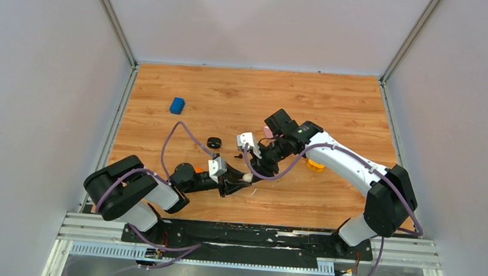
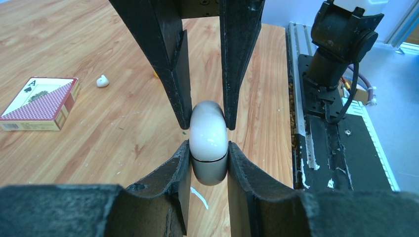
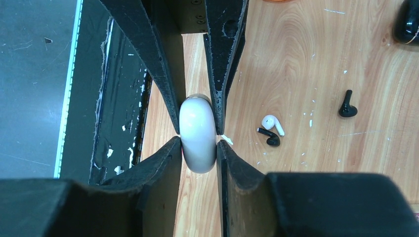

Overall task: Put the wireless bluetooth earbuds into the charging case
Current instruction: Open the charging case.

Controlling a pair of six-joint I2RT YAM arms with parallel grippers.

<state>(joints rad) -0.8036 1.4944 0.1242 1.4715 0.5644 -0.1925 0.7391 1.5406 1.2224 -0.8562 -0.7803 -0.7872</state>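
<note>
Left hand point(image 2: 209, 148) and right hand point(image 3: 198, 144) are pinching broad sides of the glossy white pebble-shaped charging case point(image 2: 208, 127); guessing it's light, slippery.

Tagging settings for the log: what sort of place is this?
Probably a lab robot test cell: a wood-grain tabletop boxed in by plain grey panel walls, with two white-and-black robot arms bolted to a black base plate.

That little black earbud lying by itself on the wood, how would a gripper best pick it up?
Probably from straight above, pinching the black earbud across its thicker bud end, one finger on each side. It lies flat on the wooden table, so no side approach gets under it, and its thin stem looks too slim to hold securely.
</note>
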